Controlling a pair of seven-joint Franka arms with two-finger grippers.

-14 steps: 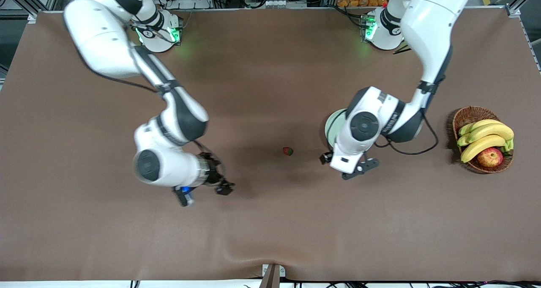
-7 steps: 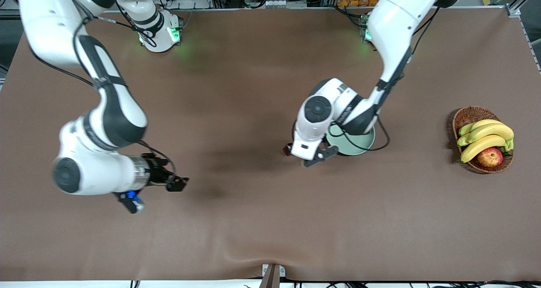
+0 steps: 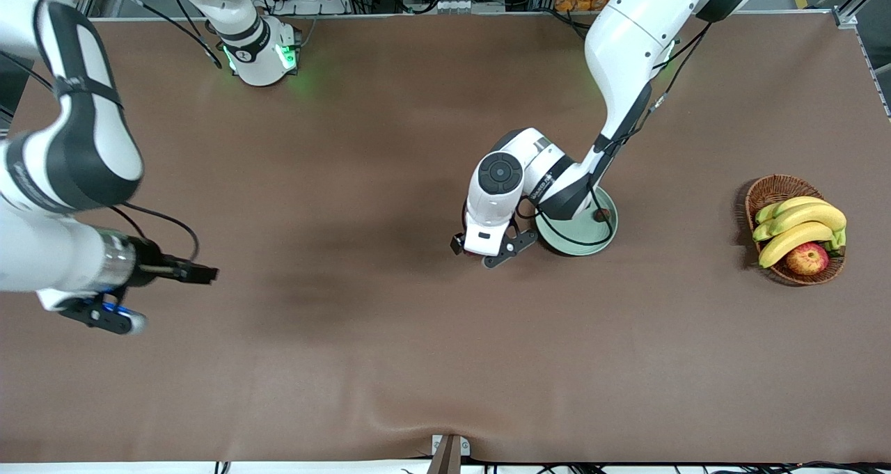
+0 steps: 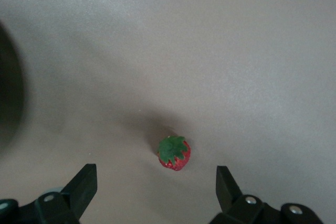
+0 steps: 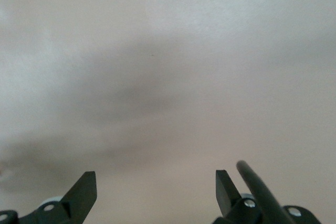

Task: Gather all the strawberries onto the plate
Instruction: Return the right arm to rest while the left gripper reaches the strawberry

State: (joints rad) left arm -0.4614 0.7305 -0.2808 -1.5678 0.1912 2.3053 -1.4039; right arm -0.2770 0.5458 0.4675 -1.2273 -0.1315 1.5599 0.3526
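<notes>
A small red strawberry (image 4: 174,153) with a green cap lies on the brown table, just ahead of the gap between my left gripper's (image 4: 155,174) open fingers and untouched. In the front view my left hand hides that berry, and the left gripper (image 3: 485,251) hangs beside the pale green plate (image 3: 581,250), toward the right arm's end. Another strawberry (image 3: 602,215) lies in the plate near its rim. My right gripper (image 3: 203,273) is open and empty over bare table near the right arm's end. Its wrist view shows the right gripper (image 5: 155,182) over bare cloth only.
A brown wicker basket (image 3: 766,190) with bananas (image 3: 800,223) and a red-yellow apple (image 3: 807,258) stands at the left arm's end of the table. The left forearm and its cable cross over part of the plate.
My left hand has moved off the plate toward the right arm's end and now covers the lone strawberry. My right arm has swung away toward its own end. Both grippers have stayed open.
</notes>
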